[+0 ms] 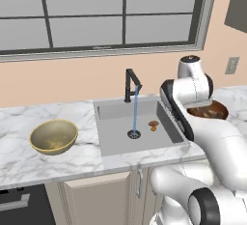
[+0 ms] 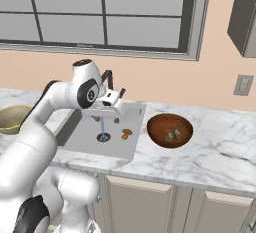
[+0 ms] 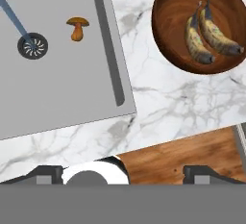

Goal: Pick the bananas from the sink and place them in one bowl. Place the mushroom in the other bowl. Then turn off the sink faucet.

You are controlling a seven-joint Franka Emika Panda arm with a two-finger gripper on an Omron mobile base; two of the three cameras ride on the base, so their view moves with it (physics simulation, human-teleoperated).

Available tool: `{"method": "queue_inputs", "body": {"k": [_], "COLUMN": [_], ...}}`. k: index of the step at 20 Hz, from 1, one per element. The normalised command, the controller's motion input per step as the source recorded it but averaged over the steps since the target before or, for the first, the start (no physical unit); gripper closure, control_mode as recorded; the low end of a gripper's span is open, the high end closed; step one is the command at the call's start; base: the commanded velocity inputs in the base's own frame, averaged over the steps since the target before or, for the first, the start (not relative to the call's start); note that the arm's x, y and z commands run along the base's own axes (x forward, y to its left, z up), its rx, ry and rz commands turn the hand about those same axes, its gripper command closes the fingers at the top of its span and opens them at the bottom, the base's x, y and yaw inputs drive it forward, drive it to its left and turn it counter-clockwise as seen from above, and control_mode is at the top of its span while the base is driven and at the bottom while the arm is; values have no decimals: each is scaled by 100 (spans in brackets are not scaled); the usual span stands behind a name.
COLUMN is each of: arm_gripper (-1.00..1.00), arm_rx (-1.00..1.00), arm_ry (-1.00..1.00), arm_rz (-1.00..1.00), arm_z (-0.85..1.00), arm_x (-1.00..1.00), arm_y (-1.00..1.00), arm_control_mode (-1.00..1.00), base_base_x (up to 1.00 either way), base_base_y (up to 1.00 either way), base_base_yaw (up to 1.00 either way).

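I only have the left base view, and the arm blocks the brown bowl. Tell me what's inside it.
Observer: Both bananas lie side by side in the brown bowl, seen from the hand view.
Operator: Report the jaws.
Observer: The gripper hangs near the sink's right edge, jaws wide open and holding nothing.
Operator: Describe how the mushroom sits.
Observer: The mushroom lies on its side on the basin floor, apart from the drain.
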Motion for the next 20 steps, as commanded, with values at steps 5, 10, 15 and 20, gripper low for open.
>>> {"method": "queue_inputs", "body": {"k": [5, 10, 15, 20], "arm_gripper": [-100, -100, -100, -100], "arm_rx": [0, 0, 0, 3], "arm_ry": [-21, 0, 0, 0], "arm_rz": [-8, -7, -8, -10], "arm_z": [-3, -5, -22, -37], "arm_x": [0, 0, 3, 17], "arm_y": [41, 8, 20, 30], "arm_control_mode": [-100, -100, -100, -100], "base_base_x": [0, 0, 0, 0], "base_base_y": [0, 0, 0, 0], "base_base_yaw": [0, 0, 0, 0]}}
